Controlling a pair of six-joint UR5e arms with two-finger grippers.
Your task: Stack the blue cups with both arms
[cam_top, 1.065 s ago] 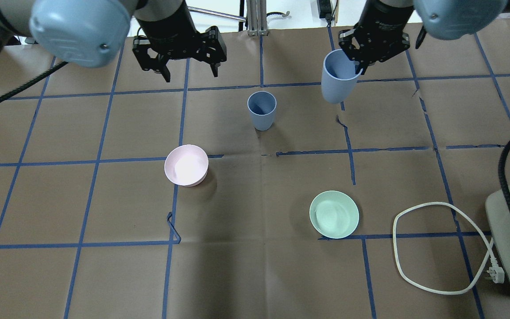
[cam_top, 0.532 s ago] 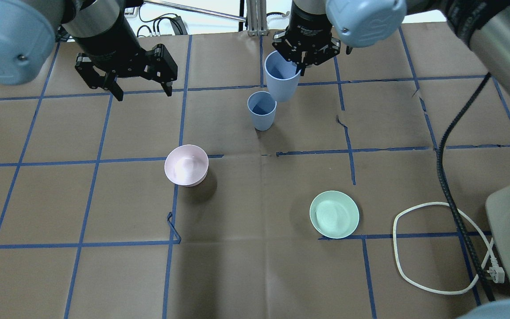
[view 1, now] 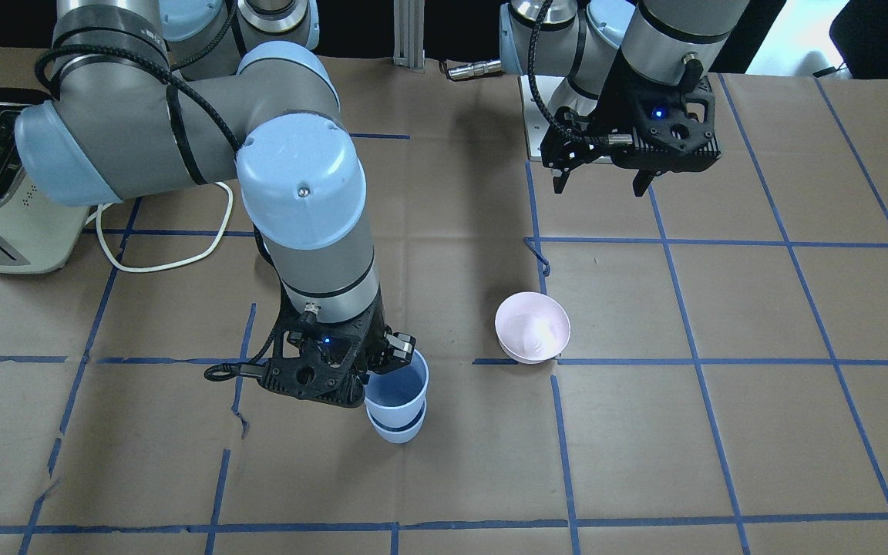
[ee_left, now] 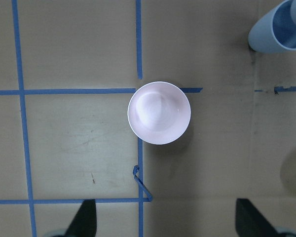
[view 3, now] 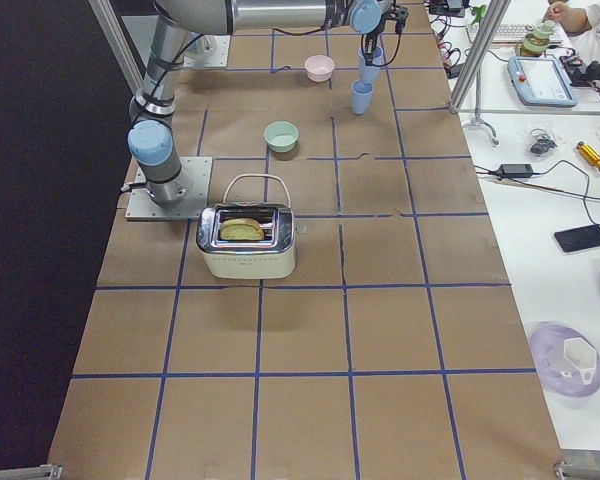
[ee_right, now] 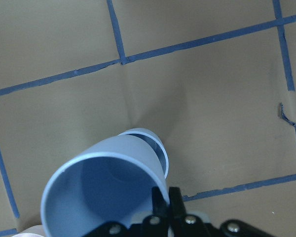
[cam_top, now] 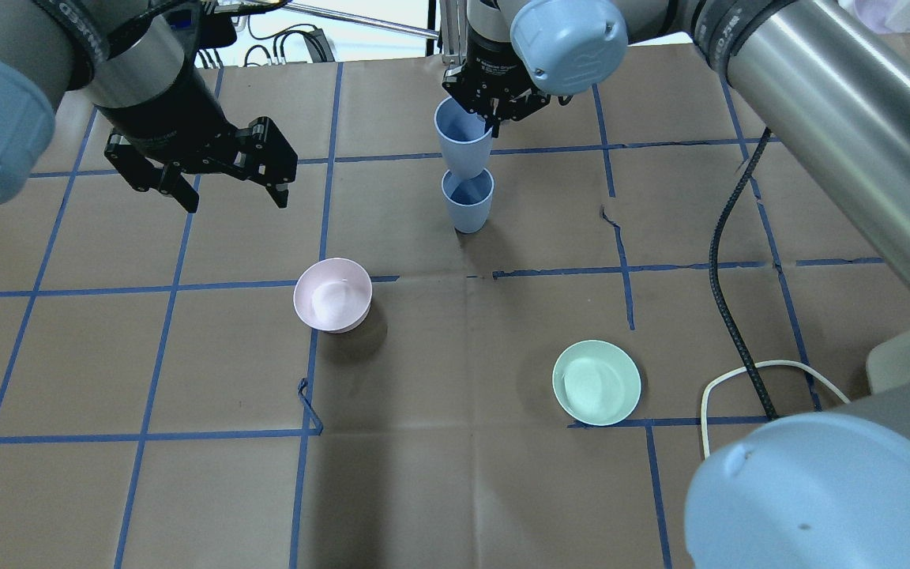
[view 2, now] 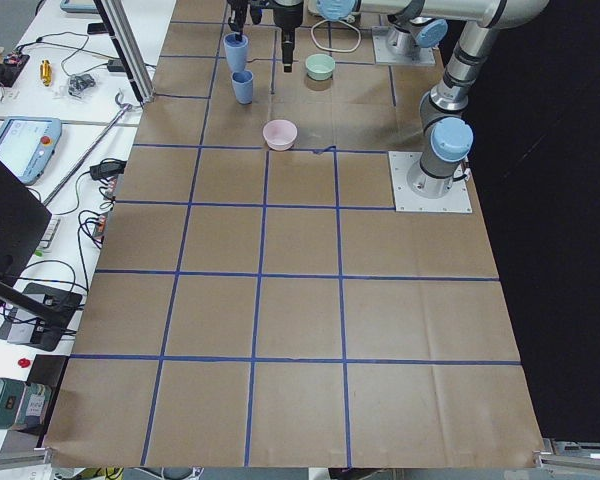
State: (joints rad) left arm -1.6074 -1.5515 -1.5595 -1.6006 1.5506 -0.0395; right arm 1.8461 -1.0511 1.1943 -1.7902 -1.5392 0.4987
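The black two-finger right gripper [cam_top: 493, 117] is clamped on the rim of one pale blue tapered plastic cup [cam_top: 463, 141]. That cup hangs upright, directly over the second pale blue plastic cup [cam_top: 468, 202], which stands on the brown paper-covered table [cam_top: 455, 490]. Its base is right at the lower mouth, and whether it has entered, I cannot tell. Two blue cups, then. Out to the side, the black left gripper [cam_top: 234, 196] hovers with fingers spread wide and nothing between them. Nearer the robot there's one small pink bowl [cam_top: 332, 295] and one mint-green bowl [cam_top: 596, 382], well apart. One cream toaster [view 3: 247, 240] sits to the right of the bowls.
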